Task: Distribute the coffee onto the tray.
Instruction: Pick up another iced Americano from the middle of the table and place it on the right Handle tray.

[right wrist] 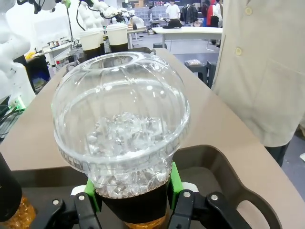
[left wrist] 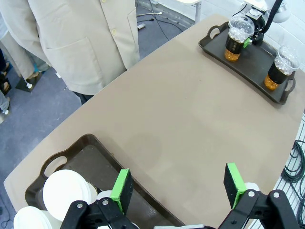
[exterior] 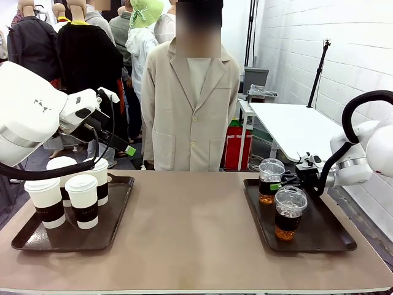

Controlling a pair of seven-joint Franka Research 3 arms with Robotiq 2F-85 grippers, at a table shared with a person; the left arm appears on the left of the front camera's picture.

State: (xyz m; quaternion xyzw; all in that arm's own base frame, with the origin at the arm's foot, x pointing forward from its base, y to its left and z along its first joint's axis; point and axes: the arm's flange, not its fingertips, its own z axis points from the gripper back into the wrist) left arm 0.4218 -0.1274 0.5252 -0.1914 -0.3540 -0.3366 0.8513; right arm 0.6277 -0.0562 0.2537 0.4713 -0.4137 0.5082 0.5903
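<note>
Several white paper cups (exterior: 83,200) with brown sleeves stand on the left dark tray (exterior: 116,212). Two clear dome-lidded cups of amber drink stand on the right tray (exterior: 325,236): a far one (exterior: 271,181) and a near one (exterior: 289,212). My right gripper (exterior: 284,181) is shut on the far clear cup (right wrist: 121,138), its green pads (right wrist: 175,183) pressed on the dark sleeve. My left gripper (exterior: 123,123) hangs open above the left tray's far side; in its wrist view the fingers (left wrist: 123,191) frame bare table, with white lids (left wrist: 64,188) below.
A person in a beige coat (exterior: 190,117) stands at the table's far edge, hands out of sight. Between the two trays lies the bare brown tabletop (exterior: 190,227). The right tray's handle rim (right wrist: 228,162) curves beside the held cup.
</note>
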